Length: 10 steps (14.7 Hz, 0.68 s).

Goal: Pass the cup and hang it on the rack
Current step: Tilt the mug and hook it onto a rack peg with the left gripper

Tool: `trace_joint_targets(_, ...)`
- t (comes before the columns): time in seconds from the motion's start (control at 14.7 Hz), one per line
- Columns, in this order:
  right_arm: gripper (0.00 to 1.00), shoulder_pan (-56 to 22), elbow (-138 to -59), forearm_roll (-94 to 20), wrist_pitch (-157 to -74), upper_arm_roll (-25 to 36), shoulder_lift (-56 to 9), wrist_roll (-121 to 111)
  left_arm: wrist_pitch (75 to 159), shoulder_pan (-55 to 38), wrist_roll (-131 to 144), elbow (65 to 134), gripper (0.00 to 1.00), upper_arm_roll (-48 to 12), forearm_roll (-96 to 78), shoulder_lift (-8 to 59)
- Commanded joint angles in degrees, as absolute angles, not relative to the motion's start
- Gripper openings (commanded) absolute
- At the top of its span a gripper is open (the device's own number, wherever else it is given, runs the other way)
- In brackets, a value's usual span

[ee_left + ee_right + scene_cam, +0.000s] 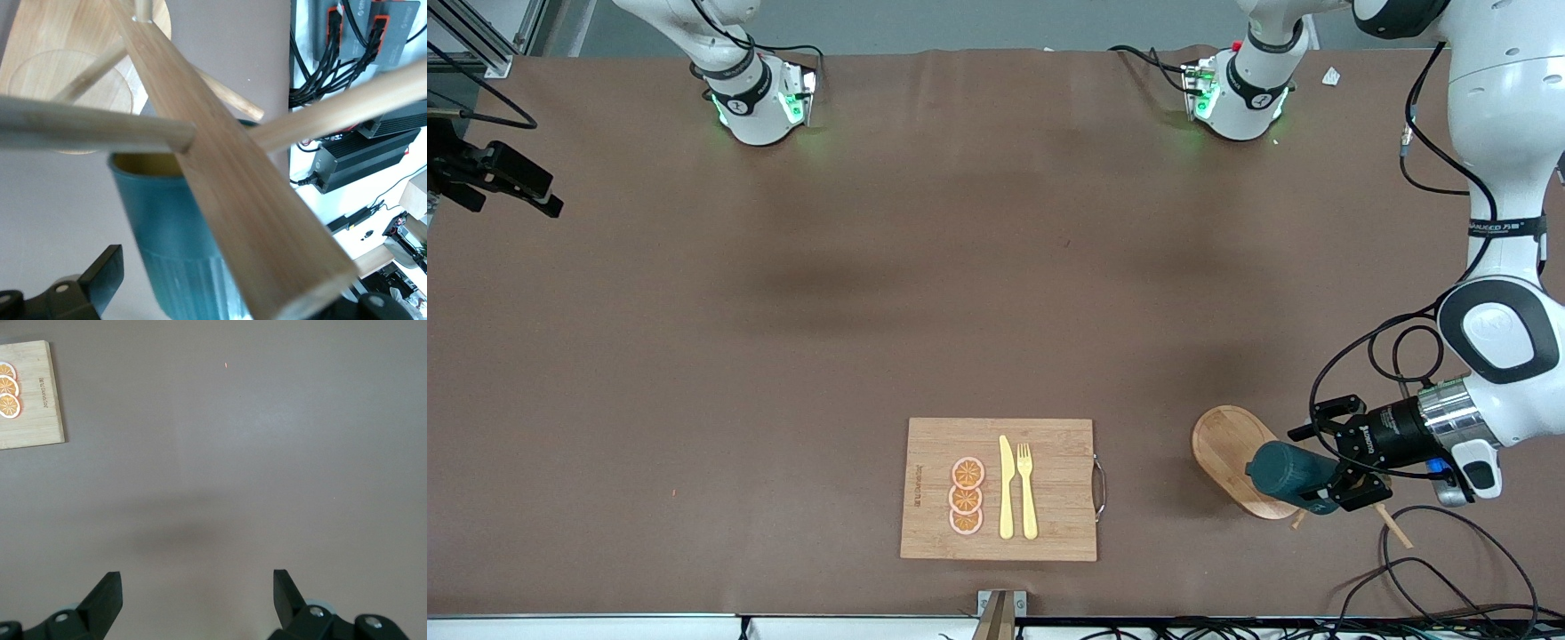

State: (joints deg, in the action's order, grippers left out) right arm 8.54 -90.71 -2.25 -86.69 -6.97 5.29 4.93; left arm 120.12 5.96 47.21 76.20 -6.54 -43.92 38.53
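Left pincer (1327,466) is standing apart beside the cup (1288,471) at the rack (1232,453), hanging step finishing; withdrawal comes next, while right pincer (197,590) is waiting apart.

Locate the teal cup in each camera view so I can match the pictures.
Front view: the cup lies sideways above the rack base, at the left end effector, toward the left arm's end of the table.
Left wrist view: the cup fills the centre, partly covered by the rack's post and pegs.
Right wrist view: not in it.
Shared landmark: the cutting board with orange slices, also in the right wrist view.
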Motion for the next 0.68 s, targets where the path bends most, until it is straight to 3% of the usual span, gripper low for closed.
trace_joint_targets(0.0,1.00,9.32,-90.79,-2.64,-86.75,-7.56,5.63,4.57,120.15,5.89,47.11,75.41,1.00,-7.29,-44.91,37.89)
trace_joint_targets(0.34,1.00,9.32,-90.79,-2.55,-86.75,-7.56,5.63,4.57,119.27,5.71,46.93,75.59,1.00,-7.73,-41.41,34.20)
trace_joint_targets(0.61,1.00,9.32,-90.79,-2.55,-86.75,-7.56,5.63,4.57,118.92,4.74,47.89,75.85,1.00,-11.76,-31.22,29.81)
